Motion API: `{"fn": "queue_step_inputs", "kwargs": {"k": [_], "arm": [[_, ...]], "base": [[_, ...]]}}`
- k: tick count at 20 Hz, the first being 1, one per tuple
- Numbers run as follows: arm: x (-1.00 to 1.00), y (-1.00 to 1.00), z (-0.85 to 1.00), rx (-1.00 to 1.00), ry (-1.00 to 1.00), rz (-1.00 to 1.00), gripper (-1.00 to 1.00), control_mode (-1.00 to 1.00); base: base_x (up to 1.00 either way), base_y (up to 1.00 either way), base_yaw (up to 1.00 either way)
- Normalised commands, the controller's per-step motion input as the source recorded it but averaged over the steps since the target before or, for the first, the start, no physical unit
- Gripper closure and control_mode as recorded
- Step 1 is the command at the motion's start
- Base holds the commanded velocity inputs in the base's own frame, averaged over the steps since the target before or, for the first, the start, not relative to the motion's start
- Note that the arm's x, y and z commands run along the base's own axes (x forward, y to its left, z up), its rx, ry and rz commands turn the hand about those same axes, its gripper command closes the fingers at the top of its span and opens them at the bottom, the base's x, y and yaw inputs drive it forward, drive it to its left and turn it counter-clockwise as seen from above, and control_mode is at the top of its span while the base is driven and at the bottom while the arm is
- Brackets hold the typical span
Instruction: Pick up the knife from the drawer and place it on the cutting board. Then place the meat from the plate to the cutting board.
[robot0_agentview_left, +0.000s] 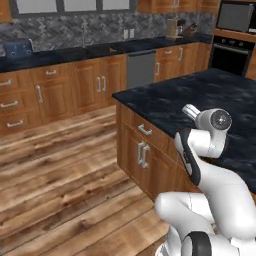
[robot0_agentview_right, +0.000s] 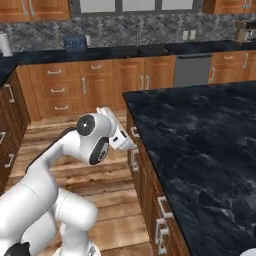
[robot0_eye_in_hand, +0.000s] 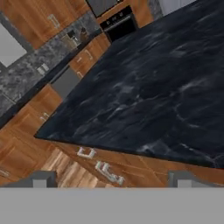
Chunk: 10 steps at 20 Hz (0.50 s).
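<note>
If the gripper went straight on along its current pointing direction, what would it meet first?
Most likely the dark marbled island countertop, which lies ahead of the open gripper; depth is unclear, so how soon is hard to judge.

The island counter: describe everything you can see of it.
The island counter has a dark, almost black top with pale marble-like veins and a slight sheen. It sits flat on a base of reddish-brown wooden cabinets. Under its edge is a shut drawer with a silver bar handle, and below that a pair of cabinet doors with upright silver handles. It stands on the wood plank floor, apart from the wall counter. The robot's white arm rises right beside its cabinet face.
</note>
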Motion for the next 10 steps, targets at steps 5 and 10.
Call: {"fn": "queue_step_inputs", "kwargs": {"k": [5,10], "arm": [[0.0,0.0,0.0,0.0,0.0,0.0,-1.0,1.0],[0.0,0.0,0.0,0.0,0.0,0.0,-1.0,1.0]], "base": [[0.14,-0.59,-0.72],[0.08,-0.67,-0.63]]}}
